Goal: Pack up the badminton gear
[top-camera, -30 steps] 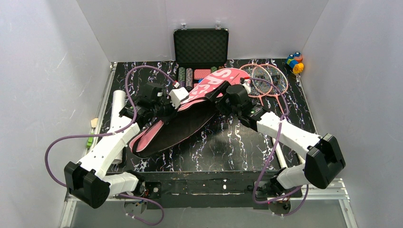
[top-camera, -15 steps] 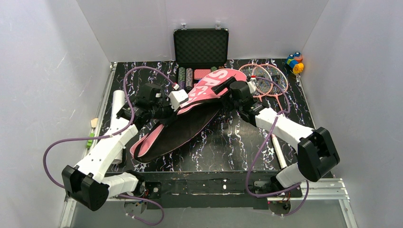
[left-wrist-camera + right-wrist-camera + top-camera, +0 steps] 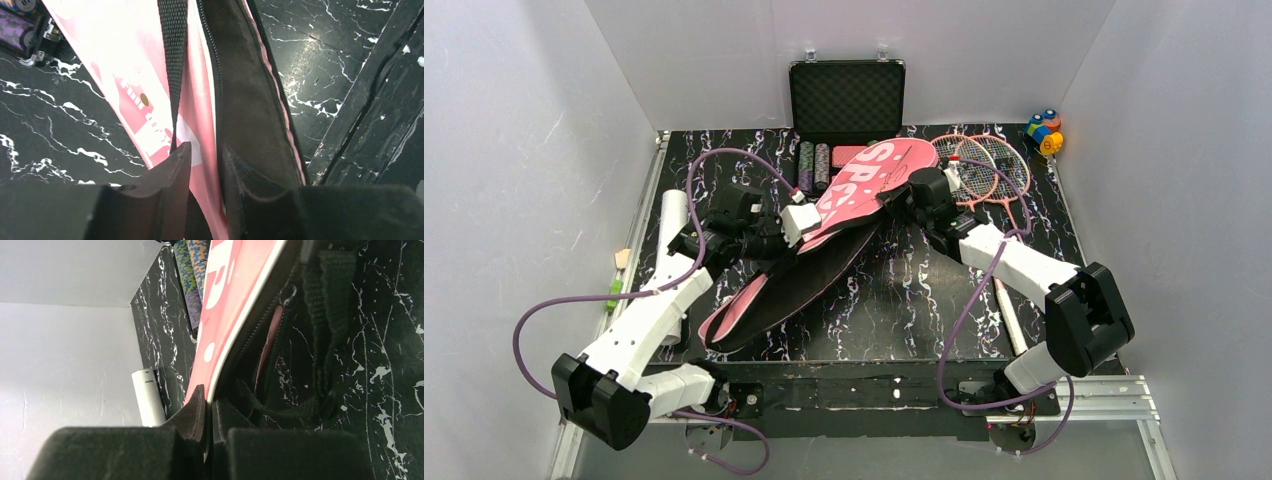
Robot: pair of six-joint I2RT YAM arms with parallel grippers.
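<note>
Lying slantwise across the black marbled surface [image 3: 904,300], the pink cover [image 3: 869,180] runs from just in front of the open black case [image 3: 846,95] toward the near left, away from the case. Its upper flap, lettered in white, stands raised off the lower half, and the dark lining shows underneath.

The right fingers [image 3: 192,410] are pressed together on the flap's white-piped edge, at the end of the cover nearest the case. The left fingers [image 3: 170,175] sit farther from the case, roughly midway along the cover. They stand a little apart, with the pink flap's edge between them and the black strap [image 3: 172,60] running down beside 1 of them. Whether they actually pinch the fabric I cannot tell from here.

The 2 pink-framed rackets [image 3: 989,170] lie flat just right of the case, heads overlapping, with their shafts pointing away from it toward the near right. The long white tube [image 3: 672,225] lies well left of the case, along the surface's left edge. Rows of poker chips [image 3: 814,160] fill the case's lower tray, close to the cover's wide end. A small multicoloured toy [image 3: 1044,132] sits farther right of the case than the rackets, in the far corner.
</note>
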